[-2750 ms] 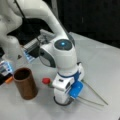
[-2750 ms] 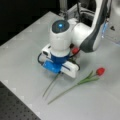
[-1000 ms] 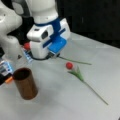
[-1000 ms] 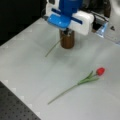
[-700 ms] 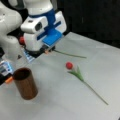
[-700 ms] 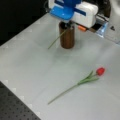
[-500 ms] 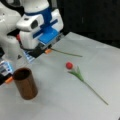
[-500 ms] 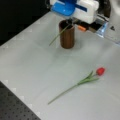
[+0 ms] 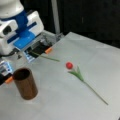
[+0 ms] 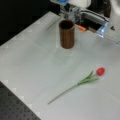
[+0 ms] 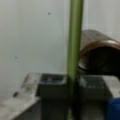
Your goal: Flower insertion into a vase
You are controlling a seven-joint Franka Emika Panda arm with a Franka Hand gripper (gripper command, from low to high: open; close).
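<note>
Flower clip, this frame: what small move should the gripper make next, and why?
Probably a short shift of the gripper toward the mouth of the vase. It is shut on a green stem, and in the wrist view that stem runs beside the vase's opening, not over it. Nothing stands in the vase. The red tulip lies apart on the table.

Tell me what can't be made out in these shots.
- Bloom of the held green stem: hidden behind the arm in both front views, cut off in the wrist view.
- Inside of the vase: too dark to see.
- Tool fingertips: blurred in a front view.
- Red tulip petals: too small to see.
</note>
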